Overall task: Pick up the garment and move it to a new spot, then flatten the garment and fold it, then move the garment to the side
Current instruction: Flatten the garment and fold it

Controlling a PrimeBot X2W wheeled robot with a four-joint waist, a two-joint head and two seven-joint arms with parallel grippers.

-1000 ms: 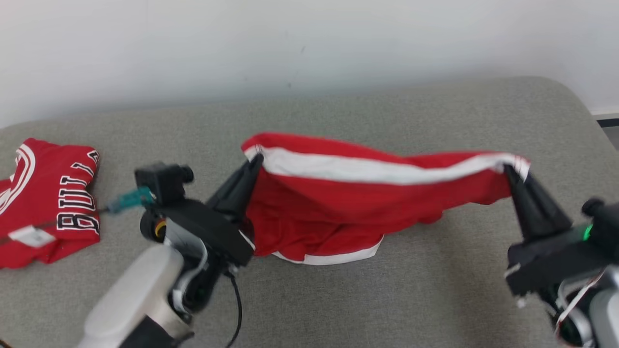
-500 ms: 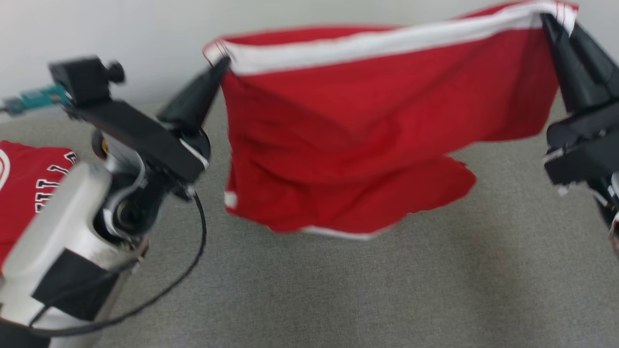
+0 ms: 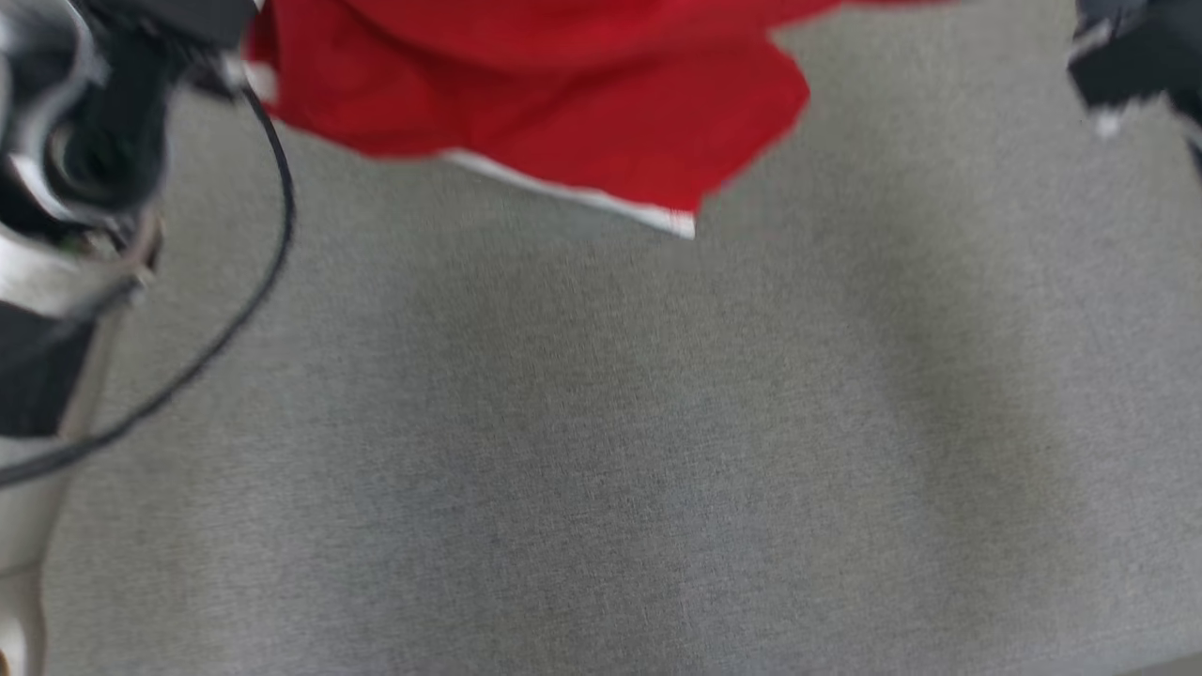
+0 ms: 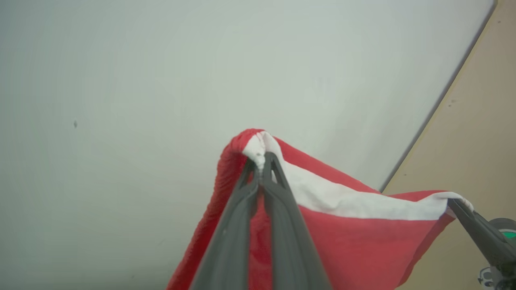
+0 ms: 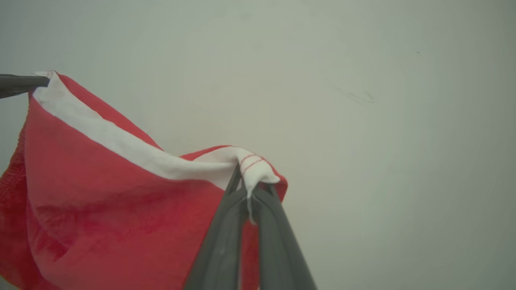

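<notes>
The grey upholstered bench (image 3: 610, 451) spreads open across the middle and bottom of the head view. The red garment (image 3: 563, 103) hangs above it along the top edge, its white-trimmed hem (image 3: 582, 195) dipping lowest at upper centre. The left arm (image 3: 66, 188) rises along the left edge with a black cable (image 3: 272, 207) looping off it, the right arm (image 3: 1136, 56) sits in the upper right corner, and the left end effector (image 4: 261, 161) and right end effector (image 5: 246, 183) are each clamped tight on one end of the garment's white band (image 4: 363, 203), which stretches between them against a pale wall (image 4: 121, 80).
</notes>
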